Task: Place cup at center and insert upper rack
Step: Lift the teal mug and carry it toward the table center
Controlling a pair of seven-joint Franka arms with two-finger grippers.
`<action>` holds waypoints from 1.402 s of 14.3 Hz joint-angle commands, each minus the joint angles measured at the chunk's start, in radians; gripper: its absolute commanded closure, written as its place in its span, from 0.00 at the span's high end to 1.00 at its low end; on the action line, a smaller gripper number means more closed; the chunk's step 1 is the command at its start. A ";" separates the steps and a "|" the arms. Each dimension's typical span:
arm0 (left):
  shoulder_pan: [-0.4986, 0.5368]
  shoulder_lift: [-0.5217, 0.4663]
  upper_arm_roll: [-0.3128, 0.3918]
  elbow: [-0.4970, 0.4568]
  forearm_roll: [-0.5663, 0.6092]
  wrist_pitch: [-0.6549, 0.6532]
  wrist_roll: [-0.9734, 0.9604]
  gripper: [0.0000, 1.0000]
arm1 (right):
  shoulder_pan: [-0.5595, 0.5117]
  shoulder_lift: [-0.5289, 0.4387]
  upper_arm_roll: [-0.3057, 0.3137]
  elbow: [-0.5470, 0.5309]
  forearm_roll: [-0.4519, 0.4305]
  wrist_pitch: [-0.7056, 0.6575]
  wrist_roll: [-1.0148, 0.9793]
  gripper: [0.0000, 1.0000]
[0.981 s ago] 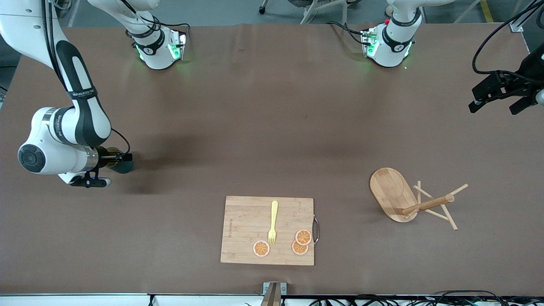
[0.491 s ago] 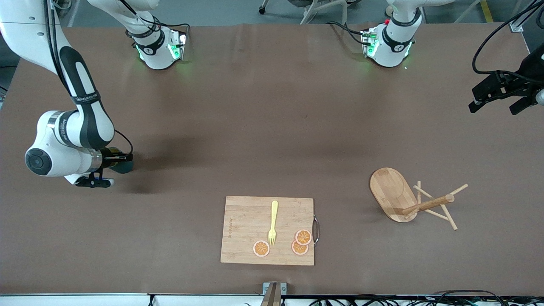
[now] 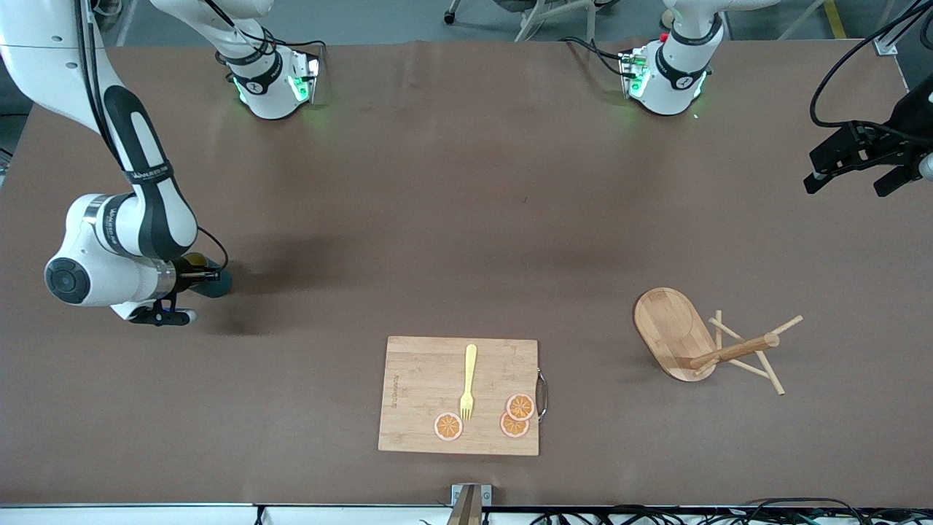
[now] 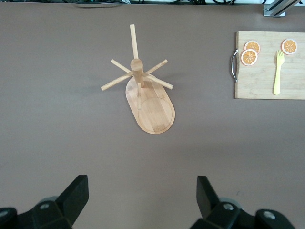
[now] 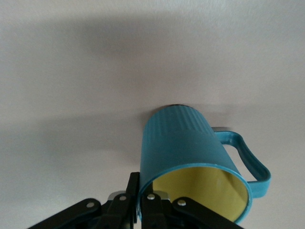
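Note:
The cup [image 5: 186, 148] is teal with a yellow inside and a side handle. My right gripper [image 5: 143, 202] is shut on its rim, one finger inside and one outside. In the front view the cup [image 3: 213, 283] sits low at the right arm's end of the table, mostly hidden by the right gripper [image 3: 198, 277]. The upper rack [image 3: 711, 346] stands upright toward the left arm's end, oval base flat on the table, pegs sticking out from the post; it also shows in the left wrist view [image 4: 145, 90]. My left gripper [image 3: 856, 164] is open and empty, high over the table's edge.
A rectangular wooden cutting board [image 3: 423, 379] lies near the front edge, with a yellow fork [image 3: 468, 380] and three orange slices [image 3: 514, 415] on it. The board also shows in the left wrist view [image 4: 262, 81].
My right arm has come down a little and just closed its gripper on the cup. The left arm and the rack have not moved.

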 commanded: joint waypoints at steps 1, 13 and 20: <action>0.006 -0.009 -0.004 0.001 0.005 0.002 0.000 1.00 | 0.007 -0.006 0.006 0.070 -0.013 -0.083 0.009 0.00; 0.006 -0.009 -0.004 0.001 0.005 0.002 0.000 1.00 | 0.382 0.009 0.011 0.246 0.131 -0.182 0.231 0.00; 0.006 -0.009 -0.004 0.001 0.005 0.002 0.000 1.00 | 0.701 0.188 0.011 0.479 0.128 -0.154 0.524 0.00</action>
